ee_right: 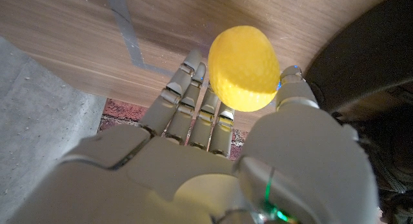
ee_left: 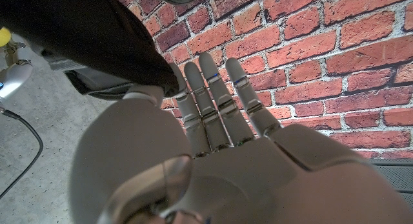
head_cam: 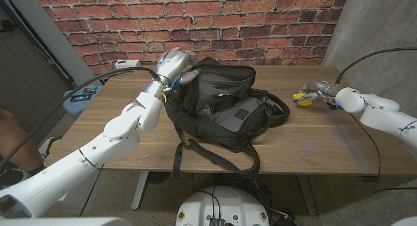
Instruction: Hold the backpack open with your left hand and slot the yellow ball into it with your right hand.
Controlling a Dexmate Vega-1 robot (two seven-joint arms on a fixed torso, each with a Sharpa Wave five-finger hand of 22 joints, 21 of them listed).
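Black backpack point(head_cam: 218, 109) sitting in the middle of the head view on the wooden surface point(head_cam: 313, 144), mouth gaping toward the top of the frame, straps trailing down toward the lower middle and one hanging over the front edge. Left robot hand point(head_cam: 174, 64) up at the upper left of the bag, right on its top rim, arm stretching in from the lower left corner. Left wrist view: left robot hand point(ee_left: 213, 114) with fingers straight and close together against the brick wall point(ee_left: 335, 50), dark backpack fabric point(ee_left: 84, 37) draped across the upper left, touching the thumb side; looks pinched there, can't swear to it. Yellow ball point(head_cam: 300, 96) over at the right of the head view, well apart from the bag, clasped in the right robot hand point(head_cam: 314, 94) just above the surface, arm coming in from the right edge. Right wrist view way clearer: yellow ball point(ee_right: 244, 68) sitting in the upper middle, gripped between thumb and fingers point(ee_right: 187, 95) of the right robot hand point(ee_right: 213, 140), wood grain behind it and a dark edge of backpack point(ee_right: 361, 62) at the right side of that frame. A blue thing point(head_cam: 83, 94) near the surface's left edge, plus a white box point(head_cam: 128, 64) at the upper left corner by the wall. Grey floor point(head_cam: 280, 193) along the bottom.
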